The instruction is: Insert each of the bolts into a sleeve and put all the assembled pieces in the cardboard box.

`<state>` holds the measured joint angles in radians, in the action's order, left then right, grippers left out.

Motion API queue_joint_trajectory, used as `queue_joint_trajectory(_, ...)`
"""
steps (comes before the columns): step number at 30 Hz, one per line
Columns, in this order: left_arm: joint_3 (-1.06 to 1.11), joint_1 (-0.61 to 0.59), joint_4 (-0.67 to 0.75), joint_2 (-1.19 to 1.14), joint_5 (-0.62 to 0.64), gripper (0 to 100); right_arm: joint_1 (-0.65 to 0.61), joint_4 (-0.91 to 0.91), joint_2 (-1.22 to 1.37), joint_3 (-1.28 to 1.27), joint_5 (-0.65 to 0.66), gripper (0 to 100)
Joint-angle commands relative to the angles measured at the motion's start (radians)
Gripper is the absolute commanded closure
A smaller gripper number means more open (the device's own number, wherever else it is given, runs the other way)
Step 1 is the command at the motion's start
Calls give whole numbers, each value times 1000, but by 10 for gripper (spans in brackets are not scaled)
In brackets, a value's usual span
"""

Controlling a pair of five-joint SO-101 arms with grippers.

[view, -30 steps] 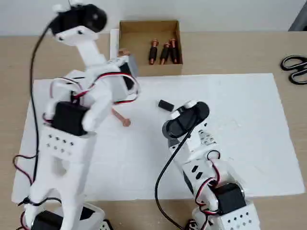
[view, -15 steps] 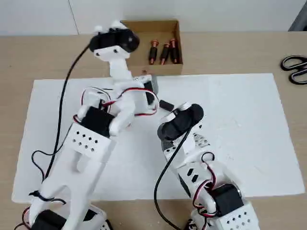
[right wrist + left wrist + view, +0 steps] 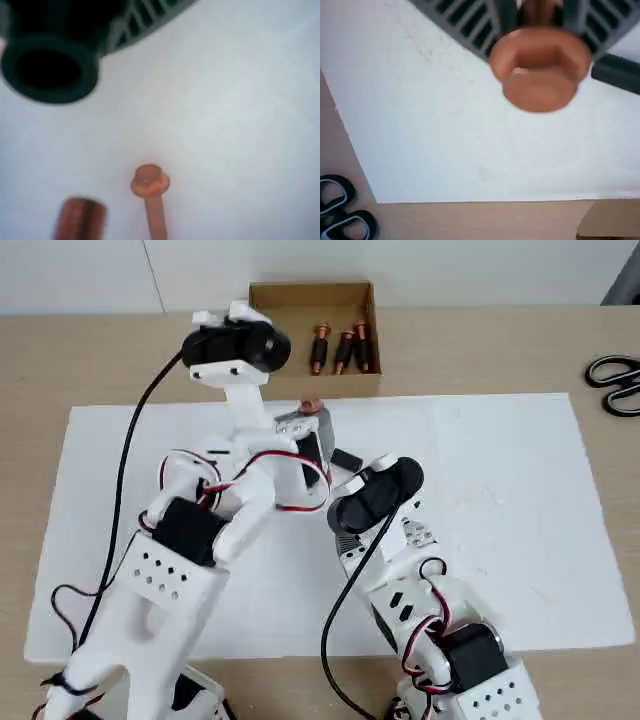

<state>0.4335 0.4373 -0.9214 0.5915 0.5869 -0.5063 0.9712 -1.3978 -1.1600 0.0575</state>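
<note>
My left gripper (image 3: 308,425) is shut on a copper bolt (image 3: 311,404), whose hexagonal head (image 3: 540,70) juts out between the grey jaws. Just to its right, my right gripper (image 3: 354,473) is shut on a black sleeve (image 3: 346,458); the sleeve's open bore (image 3: 49,67) faces the wrist camera. The sleeve (image 3: 617,75) lies close beside the held bolt. A second copper bolt (image 3: 150,192) lies loose on the white paper beneath, with a blurred copper piece (image 3: 80,217) beside it. The cardboard box (image 3: 262,330) at the back holds three assembled pieces (image 3: 342,347).
White paper (image 3: 500,500) covers the middle of the wooden table. Black scissors (image 3: 615,383) lie at the far right edge, off the paper. Both arms crowd the paper's centre, and its far right side is open.
The left arm has swung right and forward with its bolt, from beside the box to right next to the sleeve. The right arm has shifted slightly left.
</note>
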Motion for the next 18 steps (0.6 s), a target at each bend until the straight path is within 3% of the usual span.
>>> queue_joint_trajectory(1, 45, 26, 75, 69, 5, 994, -1, -27, -7, 3, -15, 995)
queue_joint_trajectory(7, 151, 72, 186, 114, 5, 994, -2, -61, -16, -40, -15, 995)
queue_joint_trajectory(18, 165, 72, 193, 118, 38, 994, -2, -68, -16, -46, -51, 995)
